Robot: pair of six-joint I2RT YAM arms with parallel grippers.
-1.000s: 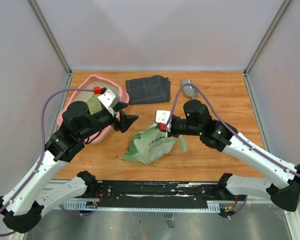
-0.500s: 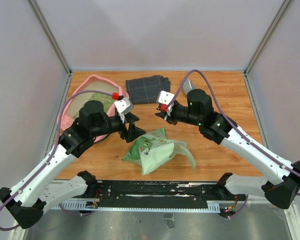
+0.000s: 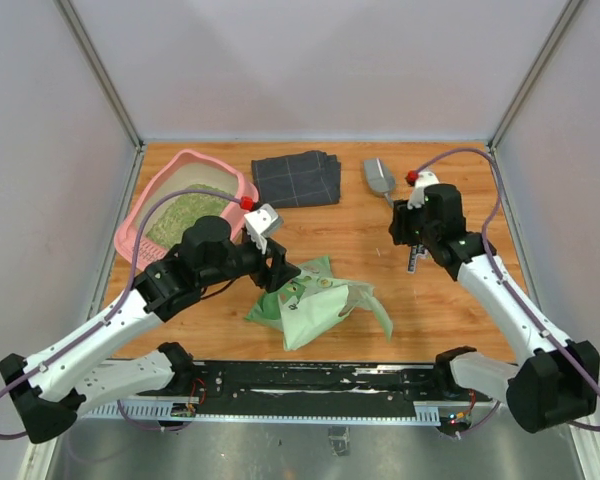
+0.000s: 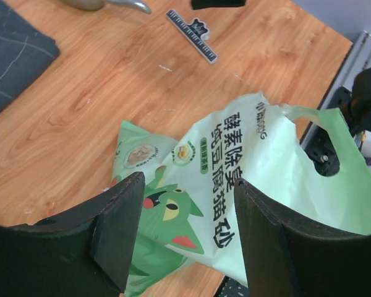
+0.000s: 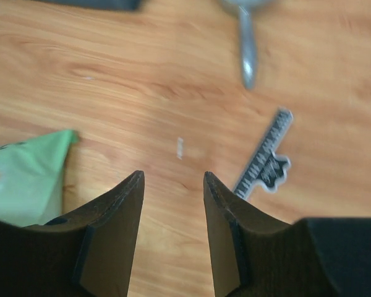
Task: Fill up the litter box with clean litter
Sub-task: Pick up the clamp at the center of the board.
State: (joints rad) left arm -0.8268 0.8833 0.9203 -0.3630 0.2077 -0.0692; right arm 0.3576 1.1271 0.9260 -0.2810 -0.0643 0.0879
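The pink litter box [image 3: 140, 215] stands at the back left and holds a bed of greenish-tan clean litter [image 3: 185, 213]. The green-and-white litter bag [image 3: 315, 305] lies slumped on the table near the front, its printed face [image 4: 235, 154] up. My left gripper [image 3: 280, 270] [image 4: 187, 180] hovers just over the bag's left end, open, with the bag lying under the gap. My right gripper [image 3: 405, 235] [image 5: 173, 174] is open over bare wood at the right, with nothing between its fingers.
A grey metal scoop [image 3: 378, 177] [image 5: 247, 55] lies at the back right. A black toothed clip strip [image 3: 413, 262] [image 5: 263, 164] [image 4: 191, 28] lies just beside my right gripper. A dark grey folded cloth [image 3: 297, 178] [image 4: 12, 55] sits at the back centre.
My right gripper opened, let go of the bag and swung away to the right. The bag sagged flat. My left arm moved down toward the bag.
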